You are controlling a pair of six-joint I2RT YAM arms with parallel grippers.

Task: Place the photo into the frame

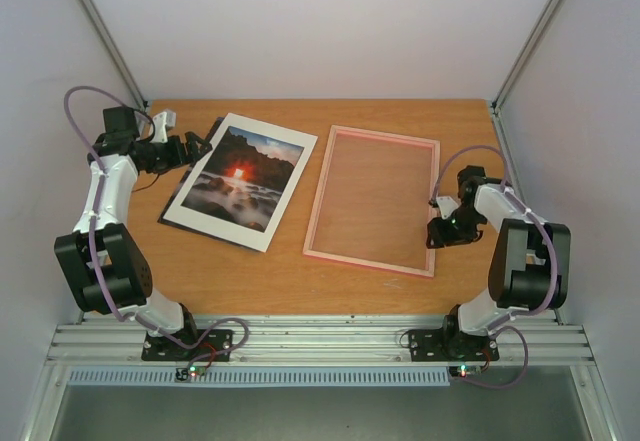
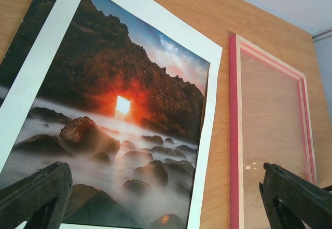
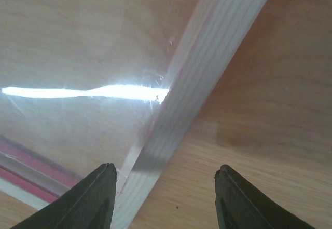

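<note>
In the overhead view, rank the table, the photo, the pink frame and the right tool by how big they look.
Largest to smallest:
1. table
2. frame
3. photo, only slightly smaller than the frame
4. right tool

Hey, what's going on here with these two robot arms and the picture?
Two robot arms are set to put a photo into a frame. The photo lies face up on the left of the table, not yet in the pink frame, which lies flat beside it. The left claw hovers open by the photo's far left corner, holding nothing. The right claw has its jaws apart over the frame's right edge, not gripping it.
</note>
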